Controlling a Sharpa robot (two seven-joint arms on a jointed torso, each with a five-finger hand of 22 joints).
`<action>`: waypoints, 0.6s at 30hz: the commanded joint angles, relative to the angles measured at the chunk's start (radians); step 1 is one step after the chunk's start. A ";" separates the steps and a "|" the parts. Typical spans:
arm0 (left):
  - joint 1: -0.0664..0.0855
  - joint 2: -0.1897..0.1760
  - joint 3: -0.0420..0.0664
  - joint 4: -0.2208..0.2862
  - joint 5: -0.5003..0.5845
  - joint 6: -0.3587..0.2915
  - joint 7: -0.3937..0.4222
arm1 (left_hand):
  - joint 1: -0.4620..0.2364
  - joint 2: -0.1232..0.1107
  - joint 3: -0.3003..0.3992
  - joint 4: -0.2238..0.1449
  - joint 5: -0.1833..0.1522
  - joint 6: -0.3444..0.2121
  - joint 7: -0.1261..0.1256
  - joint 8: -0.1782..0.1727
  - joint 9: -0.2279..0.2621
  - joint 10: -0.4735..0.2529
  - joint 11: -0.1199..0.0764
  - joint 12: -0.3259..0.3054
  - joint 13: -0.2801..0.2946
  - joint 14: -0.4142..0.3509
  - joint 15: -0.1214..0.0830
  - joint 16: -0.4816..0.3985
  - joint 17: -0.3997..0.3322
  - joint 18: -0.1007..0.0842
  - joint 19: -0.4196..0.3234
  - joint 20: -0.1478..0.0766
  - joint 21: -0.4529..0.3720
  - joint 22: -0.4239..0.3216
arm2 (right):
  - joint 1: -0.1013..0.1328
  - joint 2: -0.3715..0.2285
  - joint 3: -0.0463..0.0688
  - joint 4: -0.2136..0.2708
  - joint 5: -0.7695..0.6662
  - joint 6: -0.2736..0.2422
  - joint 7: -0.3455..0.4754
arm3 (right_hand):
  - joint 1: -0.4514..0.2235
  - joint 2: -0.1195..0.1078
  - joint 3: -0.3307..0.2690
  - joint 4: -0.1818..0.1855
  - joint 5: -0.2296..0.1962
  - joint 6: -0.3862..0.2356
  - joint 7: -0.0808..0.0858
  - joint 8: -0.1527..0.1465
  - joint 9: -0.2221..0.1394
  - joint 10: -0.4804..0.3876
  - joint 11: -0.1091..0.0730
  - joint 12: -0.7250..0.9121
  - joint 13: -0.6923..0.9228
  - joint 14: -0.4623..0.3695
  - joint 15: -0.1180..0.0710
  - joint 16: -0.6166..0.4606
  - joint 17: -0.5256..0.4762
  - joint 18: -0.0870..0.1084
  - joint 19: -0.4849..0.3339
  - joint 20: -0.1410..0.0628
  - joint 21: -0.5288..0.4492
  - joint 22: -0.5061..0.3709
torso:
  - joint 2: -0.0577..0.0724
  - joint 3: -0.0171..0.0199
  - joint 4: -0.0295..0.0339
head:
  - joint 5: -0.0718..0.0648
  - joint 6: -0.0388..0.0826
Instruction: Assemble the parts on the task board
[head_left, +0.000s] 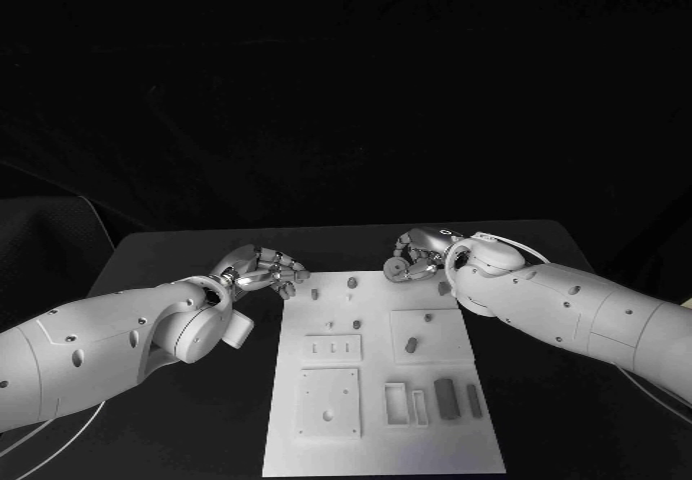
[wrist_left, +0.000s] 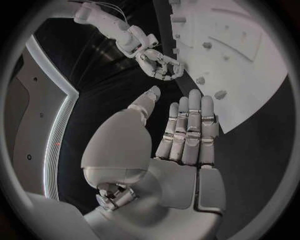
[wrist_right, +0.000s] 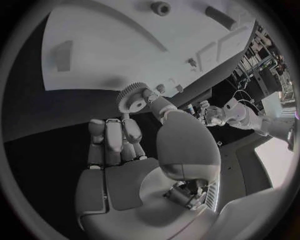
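The white task board (head_left: 378, 440) lies in the middle of the black table, also seen in the right wrist view (wrist_right: 106, 40) and the left wrist view (wrist_left: 250, 75). My right hand (head_left: 418, 257) is down at the board's far right corner and pinches a small toothed gear (wrist_right: 131, 97) between thumb and a finger. My left hand (head_left: 264, 270) is by the board's far left corner; its fingers (wrist_left: 187, 130) lie straight and together, the thumb apart, holding nothing. Small pegs (head_left: 351, 283) stand on the far part of the board. Two dark blocks (head_left: 446, 396) lie at the near right.
A raised square plate (head_left: 431, 335) with a peg, a slotted piece (head_left: 333, 347) and a larger square plate (head_left: 329, 402) sit on the board. Black table (head_left: 188, 250) surrounds it on all sides. The right hand (wrist_left: 159, 62) shows beside the board's edge in the left wrist view.
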 joint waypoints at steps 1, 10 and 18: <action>0.001 0.000 0.001 0.005 0.005 -0.004 0.008 | 0.008 -0.002 -0.002 0.007 0.004 -0.004 0.004 -0.006 -0.001 -0.005 0.001 0.005 0.001 -0.007 -0.001 -0.004 0.000 0.016 -0.003 0.000 -0.003 -0.001 | 0.003 -0.004 0.000 0.039 -0.053 -0.032 -0.021 | 0.029 0.024 0.007 -0.001 0.006 0.096 0.038 0.008 0.011 0.003 -0.002 0.004 -0.001 0.001 -0.006 0.004 -0.002 0.002 0.001 -0.003 0.105 0.001 | 0.001 -0.0005 0.0006 | 0.004 0.001; 0.001 -0.002 0.001 0.007 0.004 -0.009 0.008 | 0.009 -0.002 -0.002 0.007 0.004 -0.003 0.004 -0.006 -0.001 -0.005 0.001 0.005 0.001 -0.007 -0.001 -0.005 0.000 0.016 -0.004 0.000 -0.004 -0.001 | 0.018 0.029 0.000 0.110 -0.064 -0.018 -0.025 | 0.029 0.020 0.010 0.000 0.006 0.101 0.038 0.009 0.011 0.005 -0.003 0.005 -0.002 0.004 -0.007 0.006 -0.002 0.002 0.003 -0.003 0.106 0.002 | 0.000 -0.0001 -0.0014 | 0.011 0.003; 0.005 0.005 0.004 0.007 0.002 -0.007 0.007 | 0.009 -0.002 -0.002 0.007 0.004 -0.003 0.004 -0.006 -0.001 -0.005 0.001 0.005 0.001 -0.007 -0.001 -0.005 0.000 0.016 -0.004 0.000 -0.004 -0.001 | 0.017 0.088 -0.003 0.102 -0.072 -0.009 -0.023 | 0.029 0.019 0.010 0.001 0.006 0.102 0.038 0.009 0.012 0.006 -0.003 0.006 -0.002 0.004 -0.007 0.006 -0.002 0.002 0.003 -0.003 0.107 0.002 | 0.003 0.0000 -0.0009 | 0.009 0.003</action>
